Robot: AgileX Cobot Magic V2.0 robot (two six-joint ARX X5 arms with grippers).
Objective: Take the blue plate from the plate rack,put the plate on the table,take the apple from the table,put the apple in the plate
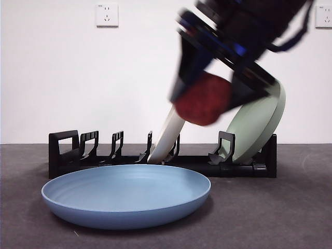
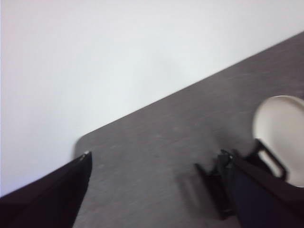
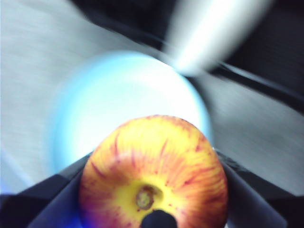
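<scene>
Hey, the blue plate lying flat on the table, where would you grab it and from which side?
Grip the blue plate by its raised rim, probably the left edge, coming in low from that side. It lies flat and wide, so only the rim offers a pinch. The right gripper holds the apple above the plate's right end, and the rack stands behind.

lab test bench | bare white wall [image 1: 104, 78] | wall socket [image 1: 107, 14] | grey table [image 1: 290, 207]

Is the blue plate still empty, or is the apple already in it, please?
Empty: the blue plate lies bare on the table, while the right gripper holds the apple in the air.
</scene>
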